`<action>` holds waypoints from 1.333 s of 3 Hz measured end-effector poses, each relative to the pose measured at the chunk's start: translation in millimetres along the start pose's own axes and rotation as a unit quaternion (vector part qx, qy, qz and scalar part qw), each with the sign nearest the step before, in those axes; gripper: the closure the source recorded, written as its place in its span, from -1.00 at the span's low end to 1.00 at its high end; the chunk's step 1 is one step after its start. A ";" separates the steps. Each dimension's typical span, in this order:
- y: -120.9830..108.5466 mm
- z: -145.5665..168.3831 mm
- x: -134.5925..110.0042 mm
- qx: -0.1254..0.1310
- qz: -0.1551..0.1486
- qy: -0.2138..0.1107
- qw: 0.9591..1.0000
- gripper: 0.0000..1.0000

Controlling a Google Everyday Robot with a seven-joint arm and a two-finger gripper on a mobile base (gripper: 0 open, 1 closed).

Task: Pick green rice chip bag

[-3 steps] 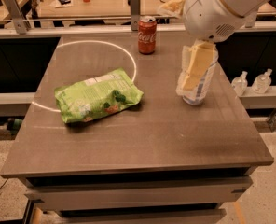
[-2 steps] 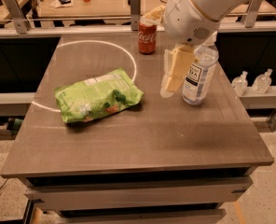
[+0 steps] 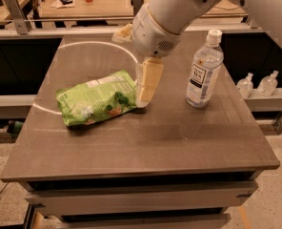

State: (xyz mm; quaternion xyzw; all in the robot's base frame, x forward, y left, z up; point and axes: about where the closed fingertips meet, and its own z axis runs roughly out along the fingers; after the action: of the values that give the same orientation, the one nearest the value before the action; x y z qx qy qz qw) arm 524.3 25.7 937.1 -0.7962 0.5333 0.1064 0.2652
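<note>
the green rice chip bag (image 3: pixel 97 99) lies flat on the left-centre of the tabletop (image 3: pixel 169 142). it is puffy and crinkled, with its long side running left to right and the right end angled a little toward the far edge. it is bright light green, with a white patch along its upper edge and dark green leaves and orange-brown food pictures near its lower middle. the gripper (image 3: pixel 144 98) points down at the bag's right end, still well above it.

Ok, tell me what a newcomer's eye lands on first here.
The bright green rice chip bag lies left of centre on the grey table. The big white arm reaches in from the upper right, its cream tool hanging well above the bag's right edge. A clear bottle stands upright to the right.
</note>
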 end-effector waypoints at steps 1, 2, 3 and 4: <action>-4.4 29.4 -3.8 -0.004 -0.029 -0.004 1.000 -1.00; -17.4 50.3 -4.3 0.026 -0.038 0.014 0.999 -1.00; -39.9 72.0 3.6 0.029 -0.015 0.039 0.999 -1.00; -46.9 93.2 7.9 0.003 -0.001 0.063 0.998 -1.00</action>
State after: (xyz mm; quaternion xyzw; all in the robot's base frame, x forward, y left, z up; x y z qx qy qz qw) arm 580.6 83.1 870.0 -0.8010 0.5487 0.0543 0.2331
